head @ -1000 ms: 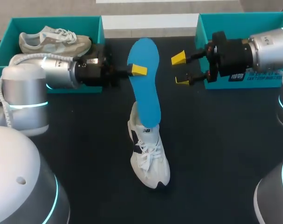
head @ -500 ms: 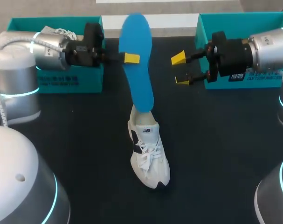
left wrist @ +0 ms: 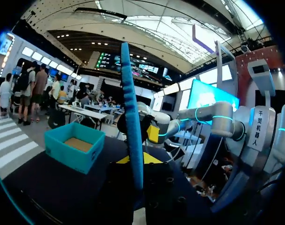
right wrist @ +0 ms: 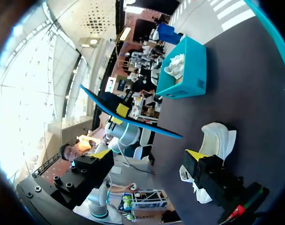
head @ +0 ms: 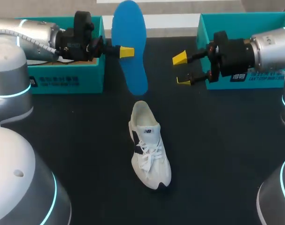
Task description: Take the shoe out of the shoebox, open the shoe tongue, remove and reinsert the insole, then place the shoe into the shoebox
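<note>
Left gripper (head: 125, 51) pinches the blue insole (head: 133, 70) from both sides and holds it in the air, lower end clear of the white shoe (head: 149, 150). The shoe rests on the table (head: 217, 140), toe toward the robot. Right gripper (head: 181, 69) stands spread, just beside the insole, before the right box (head: 227, 21). The left arm crosses the left box (head: 62, 83).

So the left gripper (head: 127, 51) hauled the blue insole (head: 131, 65) up and back toward the left shoebox (head: 67, 82). Its tip is finally clear of the white shoe (head: 150, 152), not covering the heel anymore.
</note>
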You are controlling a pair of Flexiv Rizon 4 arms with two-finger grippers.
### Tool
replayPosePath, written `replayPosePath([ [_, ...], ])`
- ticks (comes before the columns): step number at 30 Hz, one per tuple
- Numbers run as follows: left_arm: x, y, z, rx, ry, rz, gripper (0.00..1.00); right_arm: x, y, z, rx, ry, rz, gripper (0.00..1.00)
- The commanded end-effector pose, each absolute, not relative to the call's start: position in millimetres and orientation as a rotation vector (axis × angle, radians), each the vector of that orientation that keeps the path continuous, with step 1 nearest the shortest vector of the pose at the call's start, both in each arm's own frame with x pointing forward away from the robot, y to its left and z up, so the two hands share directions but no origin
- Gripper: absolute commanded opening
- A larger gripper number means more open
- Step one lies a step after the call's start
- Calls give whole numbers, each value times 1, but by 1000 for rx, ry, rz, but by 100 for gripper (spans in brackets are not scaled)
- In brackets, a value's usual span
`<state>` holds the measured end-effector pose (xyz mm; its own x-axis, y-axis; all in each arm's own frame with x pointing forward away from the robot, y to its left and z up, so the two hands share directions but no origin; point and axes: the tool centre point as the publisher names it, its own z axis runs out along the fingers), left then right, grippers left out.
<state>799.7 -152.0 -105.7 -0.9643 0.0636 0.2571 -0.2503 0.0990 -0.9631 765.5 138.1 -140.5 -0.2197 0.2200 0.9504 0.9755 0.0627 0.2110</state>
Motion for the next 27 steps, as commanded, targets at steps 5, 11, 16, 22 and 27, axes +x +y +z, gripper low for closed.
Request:
replayPosePath([
  [5, 791, -152, -103, 19, -2422, 2129, 0, 767, 140, -142, -1235, -1560, -1223, 100],
  [11, 795, -147, -112, -196, -2379, 2308, 0, 767, 140, -142, -1235, -1560, -1223, 100],
  [16, 794, -145, -117, -603, -2378, 2434, 0, 767, 140, -142, -1235, -1560, -1223, 100],
  [22, 783, -146, -118, -952, -2364, 2503, 0, 767, 140, -142, -1235, -1560, -1223, 100],
  [27, 779, -146, -122, -1147, -2444, 2549, 0, 767, 140, -142, -1235, -1560, -1223, 100],
])
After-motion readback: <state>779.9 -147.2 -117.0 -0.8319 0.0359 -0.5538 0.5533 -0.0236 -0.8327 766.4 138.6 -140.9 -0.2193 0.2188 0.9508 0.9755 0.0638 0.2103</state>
